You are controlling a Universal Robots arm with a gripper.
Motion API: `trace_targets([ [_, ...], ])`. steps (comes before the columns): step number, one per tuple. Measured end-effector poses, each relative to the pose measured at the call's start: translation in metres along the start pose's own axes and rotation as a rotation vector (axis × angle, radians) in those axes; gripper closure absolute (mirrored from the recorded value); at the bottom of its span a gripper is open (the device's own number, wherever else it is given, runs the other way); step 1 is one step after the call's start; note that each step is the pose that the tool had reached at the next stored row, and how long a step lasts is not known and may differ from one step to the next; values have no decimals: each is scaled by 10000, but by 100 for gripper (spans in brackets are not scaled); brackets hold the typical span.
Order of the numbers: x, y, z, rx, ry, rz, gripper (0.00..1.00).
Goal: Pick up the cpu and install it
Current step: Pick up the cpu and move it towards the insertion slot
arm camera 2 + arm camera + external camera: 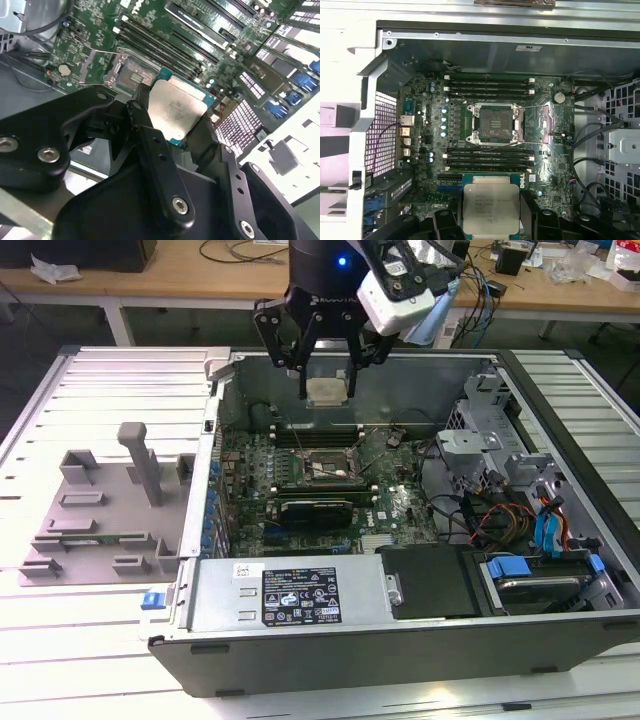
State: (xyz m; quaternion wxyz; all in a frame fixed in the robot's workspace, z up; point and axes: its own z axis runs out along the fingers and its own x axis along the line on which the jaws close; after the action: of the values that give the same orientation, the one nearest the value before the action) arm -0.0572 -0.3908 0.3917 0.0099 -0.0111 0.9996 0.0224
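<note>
The cpu (327, 391), a small flat square chip with a pale silvery top and green edges, hangs in the air above the open computer case. My gripper (327, 380) is shut on it, its black fingers (299, 368) clamping opposite edges. The first wrist view shows the cpu (490, 208) between the fingers, with the dark square socket (495, 123) and its raised metal bracket on the green motherboard beyond it. In the second wrist view the cpu (177, 110) sits between the black fingers (150, 145), above the socket (131, 73). In the exterior view the socket (330, 464) lies below the held chip.
The case (420, 645) lies open on a white slatted table. Memory slots (487, 84) flank the socket. A black card (315, 508), cables (500, 520) and drive bays (535, 585) fill the case's right. A grey tray (100, 505) rests at the exterior view's left.
</note>
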Motion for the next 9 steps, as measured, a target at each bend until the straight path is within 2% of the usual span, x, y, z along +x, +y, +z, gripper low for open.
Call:
trace_targets([
  [2, -63, -2, 1, 0, 0, 0, 45],
  [7, -66, -1, 15, 0, 0, 0, 45],
  [9, -65, -4, 61, 1, 0, 0, 45],
])
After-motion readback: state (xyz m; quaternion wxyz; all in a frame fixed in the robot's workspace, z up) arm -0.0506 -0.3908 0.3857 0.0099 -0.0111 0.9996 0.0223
